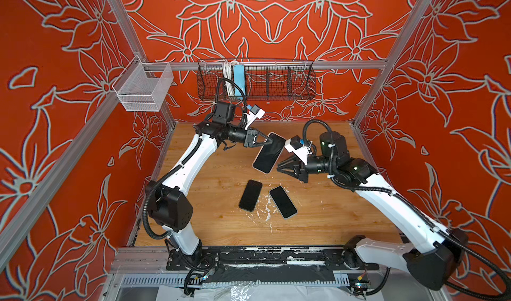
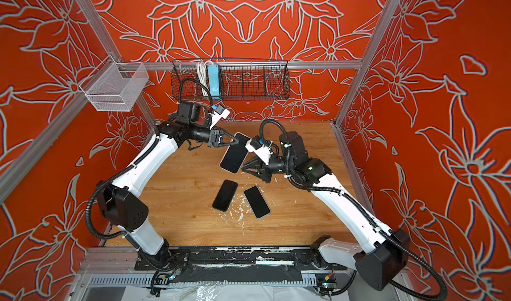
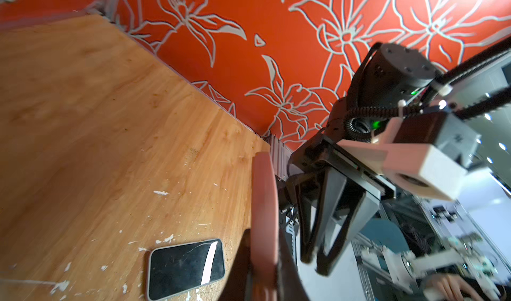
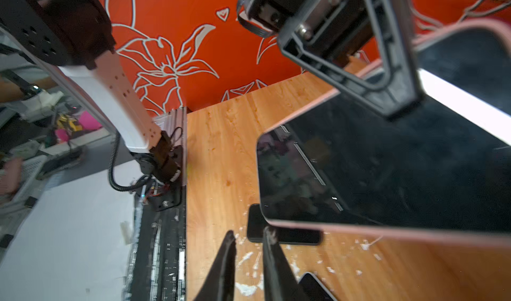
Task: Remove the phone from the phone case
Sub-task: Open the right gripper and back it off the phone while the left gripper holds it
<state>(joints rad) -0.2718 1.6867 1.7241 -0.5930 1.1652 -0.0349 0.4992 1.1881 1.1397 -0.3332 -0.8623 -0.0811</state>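
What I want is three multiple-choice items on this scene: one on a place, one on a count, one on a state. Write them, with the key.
1. The blue power strip sits: A in the white mesh basket; B in the black wire basket; C in a gripper.
2. How many phones lie on the wooden table? A one; B two; C four.
3. The pink-cased phone is: A flat on the table; B held aloft by the left gripper; C stowed in the basket.
Key: B, it stands upright inside the wire; B, two dark screens lie side by side; B, the jaws pinch its far end.
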